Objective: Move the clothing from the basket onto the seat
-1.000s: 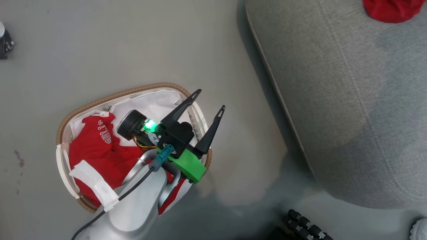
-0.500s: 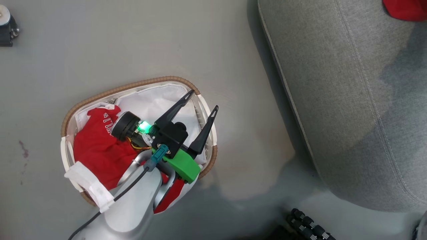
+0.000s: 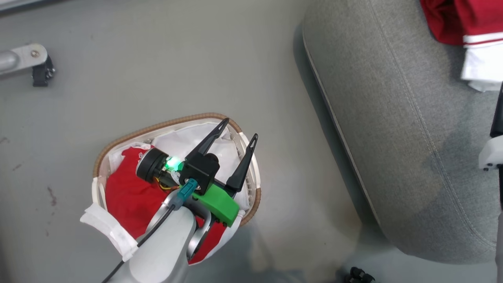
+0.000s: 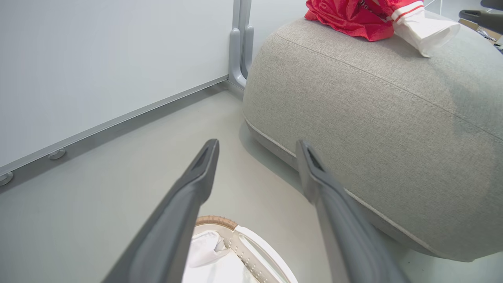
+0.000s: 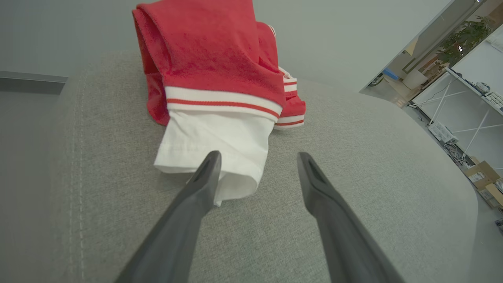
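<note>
Right tool spread; clothing just ahead on seat.

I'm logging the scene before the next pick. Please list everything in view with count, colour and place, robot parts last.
basket: one, white with brown rim, on the floor left of the seat
clothes in basket: one heap, red with a white cuff, left half of the basket
sheet: one, white, lining the basket
seat: one, grey, right of the basket
clothes on seat: one heap, red with white cuff and striped trim, on top of the seat
floor: grey, under everything
wheeled leg: one, grey with a black wheel, far left
left hand: one, dark, open, above the basket
right hand: one, dark, open, empty, by the clothes on seat
</note>
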Tool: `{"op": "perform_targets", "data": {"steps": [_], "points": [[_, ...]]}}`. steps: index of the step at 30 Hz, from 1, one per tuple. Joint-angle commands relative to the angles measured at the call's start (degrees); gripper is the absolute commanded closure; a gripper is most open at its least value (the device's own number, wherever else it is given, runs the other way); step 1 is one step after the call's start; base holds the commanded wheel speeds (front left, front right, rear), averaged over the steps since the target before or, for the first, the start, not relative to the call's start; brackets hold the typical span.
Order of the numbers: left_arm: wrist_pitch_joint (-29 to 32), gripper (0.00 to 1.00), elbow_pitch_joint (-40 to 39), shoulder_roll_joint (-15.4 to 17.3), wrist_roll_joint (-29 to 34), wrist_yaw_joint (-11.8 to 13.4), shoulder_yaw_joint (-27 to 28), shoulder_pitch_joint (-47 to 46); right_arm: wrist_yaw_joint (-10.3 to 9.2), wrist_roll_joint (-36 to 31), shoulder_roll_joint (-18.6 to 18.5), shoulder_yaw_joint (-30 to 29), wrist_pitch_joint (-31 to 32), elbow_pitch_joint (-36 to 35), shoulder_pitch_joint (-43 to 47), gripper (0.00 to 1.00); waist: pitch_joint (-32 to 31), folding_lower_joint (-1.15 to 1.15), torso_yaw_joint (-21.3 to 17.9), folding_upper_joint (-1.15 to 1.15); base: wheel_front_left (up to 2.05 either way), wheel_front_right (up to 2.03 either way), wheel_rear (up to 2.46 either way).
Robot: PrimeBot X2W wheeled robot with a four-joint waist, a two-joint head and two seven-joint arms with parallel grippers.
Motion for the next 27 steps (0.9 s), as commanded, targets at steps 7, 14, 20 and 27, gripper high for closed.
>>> {"op": "perform_targets", "data": {"steps": [7,14,20,27], "points": [[0.0,0.0,-0.7,-1.3,-0.9,0.0,3.0,4.2,-0.08,-0.4,1.1,3.5,0.0,-3.9,5.1,0.0,-8.7,0.0,3.0,0.0,0.0,0.0,0.0],[0.0,0.0,-1.4,-2.3,-1.6,0.1,6.9,7.9,-0.08,-0.3,0.2,6.9,0.0,-5.0,3.8,0.0,-14.7,0.0,5.8,0.0,0.0,0.0,0.0],[0.0,0.0,-2.5,-2.8,-1.8,0.6,12.0,11.4,-0.08,0.9,1.6,10.8,0.0,-5.3,3.2,0.0,-19.1,0.0,8.1,0.0,0.0,0.0,0.0],[0.0,0.0,-4.0,-3.0,-2.1,1.3,19.9,16.6,-0.08,4.2,5.0,15.5,0.0,-4.1,4.3,0.0,-23.2,0.0,10.2,0.0,0.0,0.0,0.0]]}}
